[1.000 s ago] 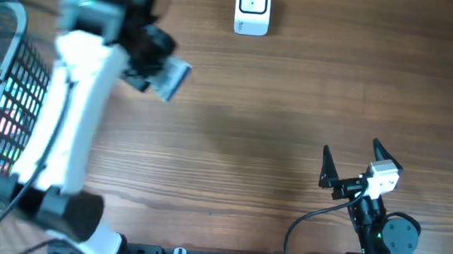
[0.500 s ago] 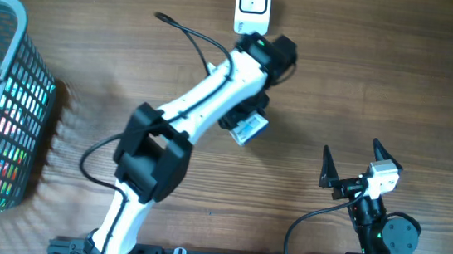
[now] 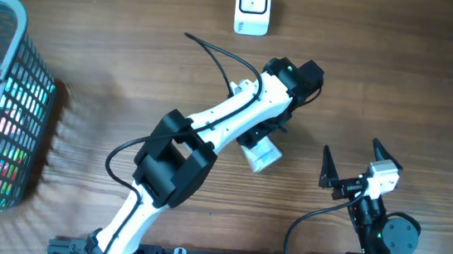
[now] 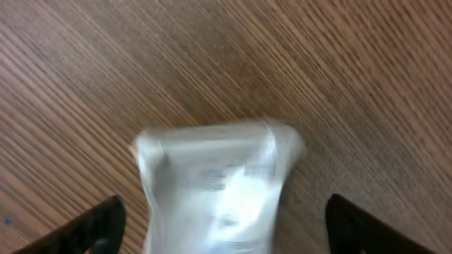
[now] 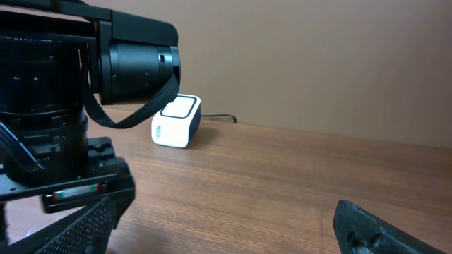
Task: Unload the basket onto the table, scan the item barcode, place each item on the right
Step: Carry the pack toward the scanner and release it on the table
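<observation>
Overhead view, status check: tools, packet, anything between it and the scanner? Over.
Left tool open, straddling white packet, not touching. Right tool open, empty. Packet blurred, apparently on table, away from scanner; left arm visible between.

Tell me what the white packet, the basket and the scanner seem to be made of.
Packet: probably thin plastic film, glossy. It has a crimped end and a soft sheen, though the view is blurred.
Basket: likely moulded plastic, matt blue-grey, with open grid walls and a thick rim.
Scanner: seemingly hard white plastic, smooth, with a rounded casing.
</observation>
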Motion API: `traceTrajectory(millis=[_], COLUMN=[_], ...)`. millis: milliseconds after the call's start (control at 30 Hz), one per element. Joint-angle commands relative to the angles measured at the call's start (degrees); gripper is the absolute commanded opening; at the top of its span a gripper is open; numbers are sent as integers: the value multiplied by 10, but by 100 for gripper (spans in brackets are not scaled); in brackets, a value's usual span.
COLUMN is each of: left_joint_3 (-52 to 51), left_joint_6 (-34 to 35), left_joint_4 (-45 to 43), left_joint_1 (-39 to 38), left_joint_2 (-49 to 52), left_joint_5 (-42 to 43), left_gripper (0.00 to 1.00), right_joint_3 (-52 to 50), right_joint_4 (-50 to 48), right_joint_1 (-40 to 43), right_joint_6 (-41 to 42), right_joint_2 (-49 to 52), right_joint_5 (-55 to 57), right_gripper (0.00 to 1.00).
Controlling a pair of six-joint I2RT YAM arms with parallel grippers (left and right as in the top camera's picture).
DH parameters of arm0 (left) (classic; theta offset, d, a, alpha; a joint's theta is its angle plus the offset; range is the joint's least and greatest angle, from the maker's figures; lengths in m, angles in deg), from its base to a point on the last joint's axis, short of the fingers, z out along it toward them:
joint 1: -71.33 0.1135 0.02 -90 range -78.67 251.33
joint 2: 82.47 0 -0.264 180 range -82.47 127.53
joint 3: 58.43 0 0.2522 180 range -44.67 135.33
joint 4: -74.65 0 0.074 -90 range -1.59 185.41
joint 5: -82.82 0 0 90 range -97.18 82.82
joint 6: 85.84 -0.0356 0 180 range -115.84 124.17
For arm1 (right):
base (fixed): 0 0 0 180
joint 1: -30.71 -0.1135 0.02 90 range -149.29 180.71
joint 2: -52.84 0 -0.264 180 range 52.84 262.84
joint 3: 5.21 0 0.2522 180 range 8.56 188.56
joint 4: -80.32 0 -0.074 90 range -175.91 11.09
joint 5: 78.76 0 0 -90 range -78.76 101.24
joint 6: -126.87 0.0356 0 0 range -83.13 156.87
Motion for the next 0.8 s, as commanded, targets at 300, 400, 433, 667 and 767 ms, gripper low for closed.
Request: traceTrajectory(millis=[300, 400, 433, 667, 767], left_joint_3=[-3, -3, -3, -3, -3], left_joint_6=[1, -15, -23, -131, -177], left_joint_4=[43, 54, 57, 60, 70], left_joint_1=[16, 29, 34, 115, 184], left_joint_2=[-9, -34, -45, -179, -254], left_joint_5=[-5, -5, -5, -6, -9], left_gripper=[100, 100, 100, 100, 100], right_joint_3=[-1, -1, -1, -1, -1], right_joint_4=[-1, -1, -1, -1, -2], right_joint_1=[-4, -4, -4, -4, -4], right_joint_6=[6, 5, 6, 6, 6], right_joint_2=[-3, -3, -3, -3, -3], right_joint_5=[10, 10, 10, 10, 10], right_gripper=[100, 100, 100, 100, 100])
